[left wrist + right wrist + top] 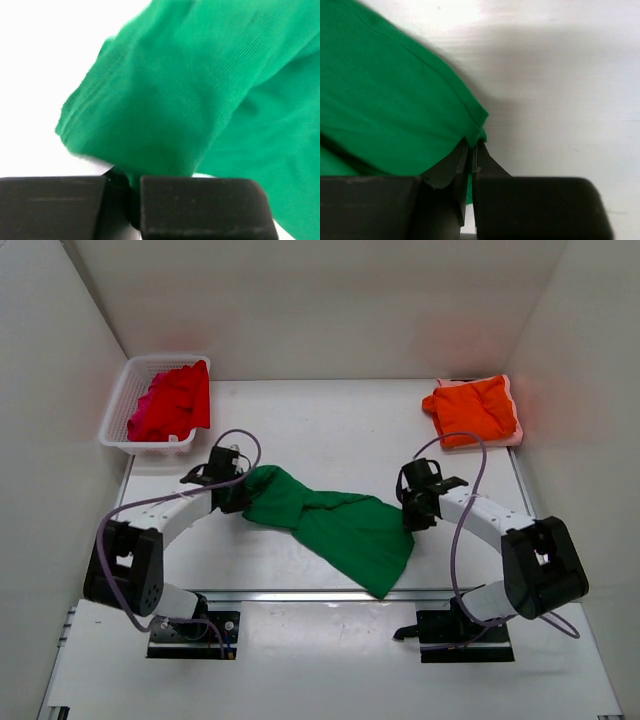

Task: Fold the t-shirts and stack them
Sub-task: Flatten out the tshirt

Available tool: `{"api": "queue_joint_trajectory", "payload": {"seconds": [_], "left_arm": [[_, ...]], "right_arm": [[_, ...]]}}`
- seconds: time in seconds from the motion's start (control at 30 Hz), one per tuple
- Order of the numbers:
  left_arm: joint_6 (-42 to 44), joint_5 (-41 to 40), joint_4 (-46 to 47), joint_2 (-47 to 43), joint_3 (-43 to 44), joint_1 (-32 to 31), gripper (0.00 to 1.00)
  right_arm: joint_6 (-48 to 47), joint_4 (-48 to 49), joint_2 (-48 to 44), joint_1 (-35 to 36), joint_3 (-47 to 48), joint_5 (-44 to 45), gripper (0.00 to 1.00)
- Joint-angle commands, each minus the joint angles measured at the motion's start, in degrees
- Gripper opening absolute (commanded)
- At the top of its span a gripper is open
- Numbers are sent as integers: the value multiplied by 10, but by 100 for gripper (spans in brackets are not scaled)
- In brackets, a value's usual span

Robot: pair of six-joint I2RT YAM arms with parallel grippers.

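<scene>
A bright green t-shirt [345, 522] lies twisted across the middle of the table between both arms. My left gripper [236, 498] is shut on the green t-shirt's [165, 110] left end, with cloth running down between the fingers [195, 205]. My right gripper [408, 512] is shut on the green t-shirt's [385, 100] right corner, pinched between the fingertips [482, 157]. A folded orange t-shirt [470, 410] rests at the back right. Red and magenta t-shirts [172, 403] sit bunched in the white basket [130, 390].
The white basket stands at the back left corner. The orange shirt lies on a pink sheet [512, 415] near the right wall. White walls close in the table on three sides. The table's front edge [320, 595] runs just before the arm bases.
</scene>
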Motion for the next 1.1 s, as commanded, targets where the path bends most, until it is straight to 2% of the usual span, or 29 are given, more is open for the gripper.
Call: {"api": "queue_joint_trajectory", "payload": {"seconds": [0.0, 0.03, 0.07, 0.23, 0.33, 0.4, 0.5, 0.53, 0.57, 0.63, 0.67, 0.7, 0.73, 0.83, 1.0, 1.07], "left_arm": [[10, 60, -47, -76, 93, 50, 0], [13, 67, -54, -82, 119, 56, 0], [14, 77, -82, -80, 208, 75, 0], [-3, 86, -140, -52, 468, 77, 0], [-46, 101, -127, -70, 542, 79, 0], [-70, 112, -106, -96, 552, 84, 0], [-87, 116, -93, -135, 506, 93, 0], [-111, 176, -107, -151, 457, 112, 0], [-115, 201, -112, -157, 437, 112, 0], [-116, 204, -131, -183, 412, 101, 0], [-120, 207, -133, -200, 390, 101, 3], [-124, 213, -129, -211, 379, 95, 10], [-128, 218, -132, -228, 354, 95, 10], [-111, 217, -152, -245, 271, 94, 3], [-76, 239, -124, -235, 21, 80, 0], [-70, 230, -89, -216, -39, 77, 0]], "right_arm": [[-40, -11, -63, -27, 58, 13, 0], [-61, -14, -71, -36, 71, 8, 0], [-87, -18, -89, -43, 102, 1, 0], [-149, -14, -122, -68, 212, -21, 0], [-167, -1, -151, -68, 264, -36, 0], [-172, 13, -168, -68, 281, -55, 0], [-177, 21, -183, -75, 295, -71, 0], [-182, -5, -183, -88, 308, -83, 0], [-180, -14, -195, -87, 302, -79, 0], [-171, -10, -218, -88, 289, -89, 0], [-170, -9, -228, -92, 280, -102, 0], [-163, -15, -238, -101, 274, -120, 0], [-161, -18, -242, -106, 273, -122, 0], [-173, -43, -240, -105, 243, -122, 0], [-156, -9, -240, -110, 144, -145, 0], [-153, -2, -229, -102, 105, -148, 0]]}}
